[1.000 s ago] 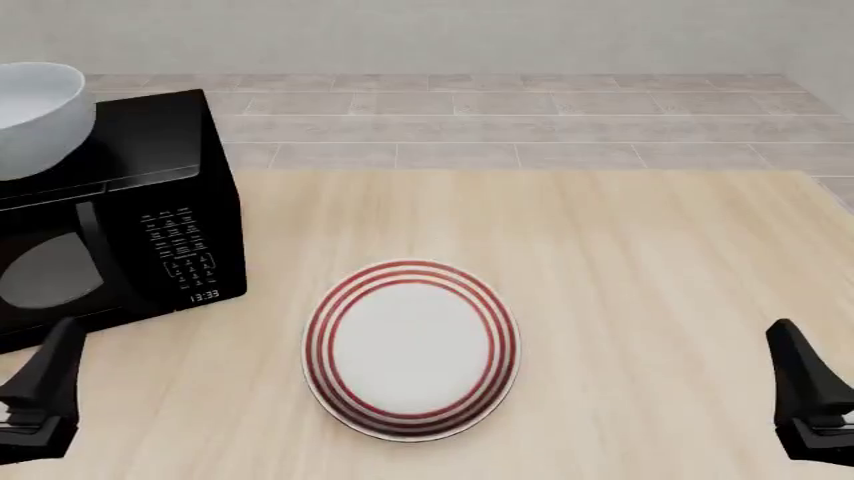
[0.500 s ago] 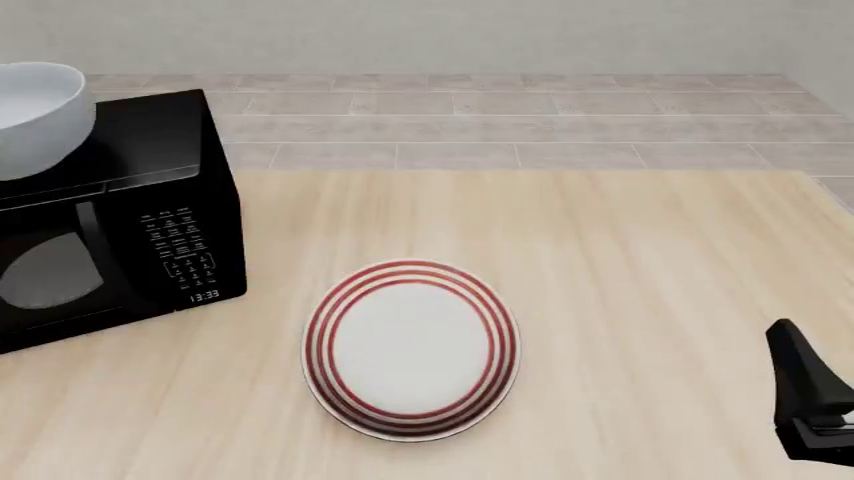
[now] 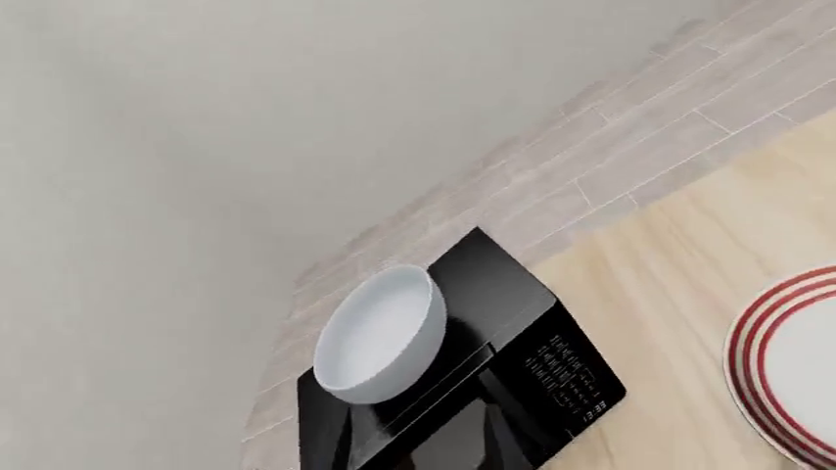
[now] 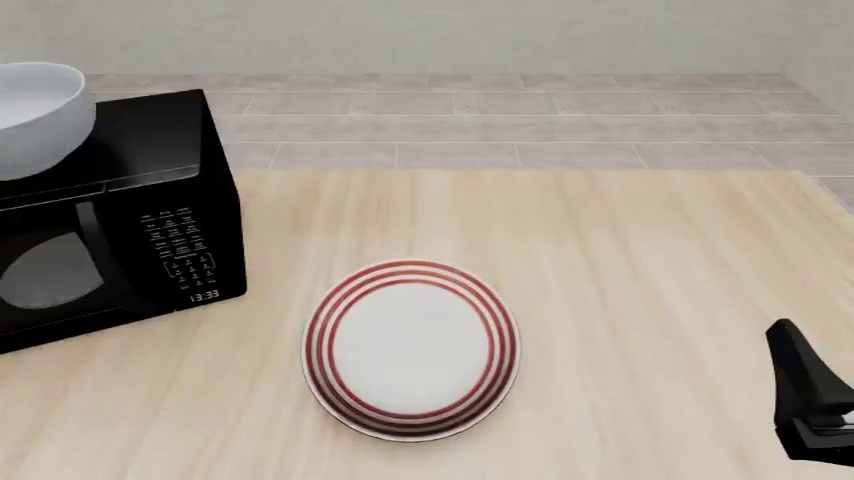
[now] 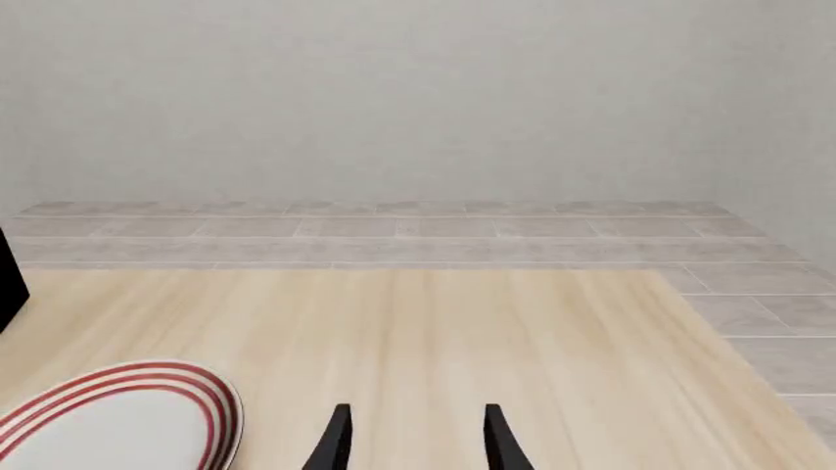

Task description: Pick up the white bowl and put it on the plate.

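Note:
The white bowl (image 4: 34,115) stands upright on top of a black microwave at the far left; it also shows in the left wrist view (image 3: 379,336). The plate (image 4: 411,350), white with red rings, lies flat on the table in front of centre, and shows in the left wrist view (image 3: 790,362) and the right wrist view (image 5: 117,421). My right gripper (image 5: 415,446) is open and empty, low at the table's near right (image 4: 803,395), to the right of the plate. My left gripper shows only at the bottom of the left wrist view; its camera looks down on the bowl from a distance.
The black microwave (image 4: 134,230) stands at the table's left edge with its door and keypad facing the plate; it also shows in the left wrist view (image 3: 496,382). The wooden table (image 4: 641,260) ends at a tiled floor behind and to the right.
My left gripper, seen at the near left of the front view one second ago, has left that view. The right gripper, bowl and plate have not moved.

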